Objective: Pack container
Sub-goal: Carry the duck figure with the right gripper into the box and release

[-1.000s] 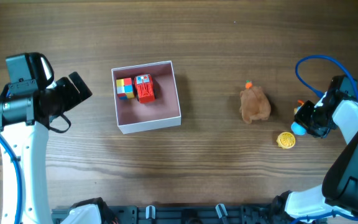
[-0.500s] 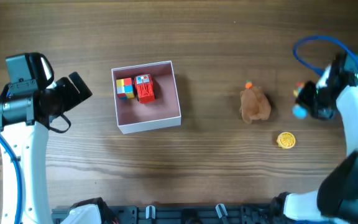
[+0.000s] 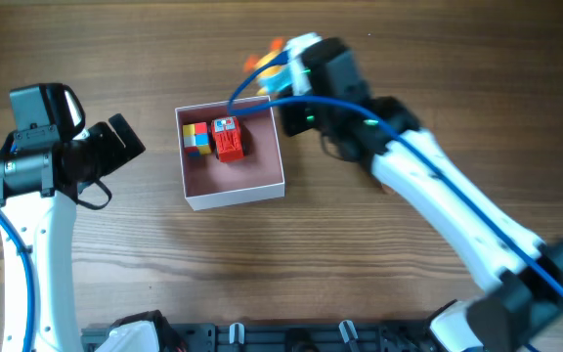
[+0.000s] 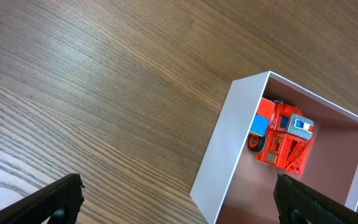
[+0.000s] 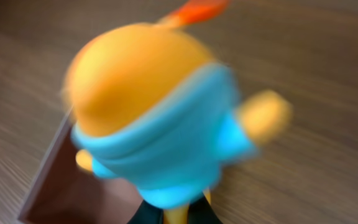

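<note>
Gripper of right arm (image 3: 286, 59) pinches a blurred orange-and-blue rounded toy (image 5: 160, 118); square white-walled, pink-lined container (image 3: 233, 199) sits just below-left of its tips; left gripper (image 3: 123, 144) spread

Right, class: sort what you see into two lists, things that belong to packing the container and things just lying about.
Belongs to the job: container; colour cube and red truck inside it; orange-and-blue toy, held by the right gripper.
Lying about: no loose item shows on the wooden table; the right arm hides part of it. The left gripper is open.
</note>
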Action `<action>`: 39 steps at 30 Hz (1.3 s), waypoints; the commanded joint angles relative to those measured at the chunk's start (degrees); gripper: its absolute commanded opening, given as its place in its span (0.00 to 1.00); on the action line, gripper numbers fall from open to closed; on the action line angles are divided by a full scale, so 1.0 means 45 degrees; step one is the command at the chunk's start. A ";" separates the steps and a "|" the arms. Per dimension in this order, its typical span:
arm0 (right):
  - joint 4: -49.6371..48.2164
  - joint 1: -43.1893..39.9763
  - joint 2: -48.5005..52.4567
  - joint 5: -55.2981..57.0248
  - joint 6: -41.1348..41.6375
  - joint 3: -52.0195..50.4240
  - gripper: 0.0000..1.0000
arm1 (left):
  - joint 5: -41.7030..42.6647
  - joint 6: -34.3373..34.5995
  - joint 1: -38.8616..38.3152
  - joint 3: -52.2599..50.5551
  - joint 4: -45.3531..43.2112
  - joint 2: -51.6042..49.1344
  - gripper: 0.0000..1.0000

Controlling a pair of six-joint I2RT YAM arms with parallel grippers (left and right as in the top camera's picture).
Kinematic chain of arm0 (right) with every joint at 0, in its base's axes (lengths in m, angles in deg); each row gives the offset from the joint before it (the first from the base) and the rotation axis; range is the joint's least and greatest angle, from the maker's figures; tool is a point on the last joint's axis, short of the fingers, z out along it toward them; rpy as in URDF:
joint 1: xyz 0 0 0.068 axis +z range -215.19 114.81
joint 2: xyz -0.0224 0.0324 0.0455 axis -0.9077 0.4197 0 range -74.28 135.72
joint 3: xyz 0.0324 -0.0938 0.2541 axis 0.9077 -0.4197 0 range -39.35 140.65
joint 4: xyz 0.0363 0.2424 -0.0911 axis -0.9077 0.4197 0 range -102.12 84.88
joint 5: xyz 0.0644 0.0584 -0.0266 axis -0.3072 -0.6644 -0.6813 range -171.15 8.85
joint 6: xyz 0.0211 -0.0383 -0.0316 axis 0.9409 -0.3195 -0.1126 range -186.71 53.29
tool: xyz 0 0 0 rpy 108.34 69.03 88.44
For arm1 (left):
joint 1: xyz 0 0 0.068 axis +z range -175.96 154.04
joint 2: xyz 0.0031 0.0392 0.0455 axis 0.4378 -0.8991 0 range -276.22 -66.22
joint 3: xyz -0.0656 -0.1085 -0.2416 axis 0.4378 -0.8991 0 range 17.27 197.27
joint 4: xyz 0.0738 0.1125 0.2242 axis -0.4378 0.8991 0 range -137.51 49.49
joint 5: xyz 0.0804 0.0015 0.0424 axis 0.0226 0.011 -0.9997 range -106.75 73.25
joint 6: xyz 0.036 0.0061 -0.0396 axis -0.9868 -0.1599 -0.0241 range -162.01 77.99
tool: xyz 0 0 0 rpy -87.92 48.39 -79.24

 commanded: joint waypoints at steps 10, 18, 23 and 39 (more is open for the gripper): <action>0.1501 0.0661 0.3395 0.1200 0.1797 0.3191 0.04 | 0.0209 -0.0253 0.0053 -0.0053 0.0010 -0.0049 1.00; 0.2098 0.1209 0.4702 0.1044 0.2725 0.3191 0.04 | 0.0204 -0.0253 0.0053 -0.0053 0.0015 -0.0049 1.00; 0.2399 0.1205 0.5377 0.0962 0.3181 0.3143 0.04 | 0.0209 -0.0253 0.0053 -0.0053 0.0015 -0.0049 1.00; 0.2686 0.1205 0.5727 0.0962 0.3167 0.3143 0.55 | 0.0204 -0.0253 0.0053 -0.0053 0.0024 -0.0049 1.00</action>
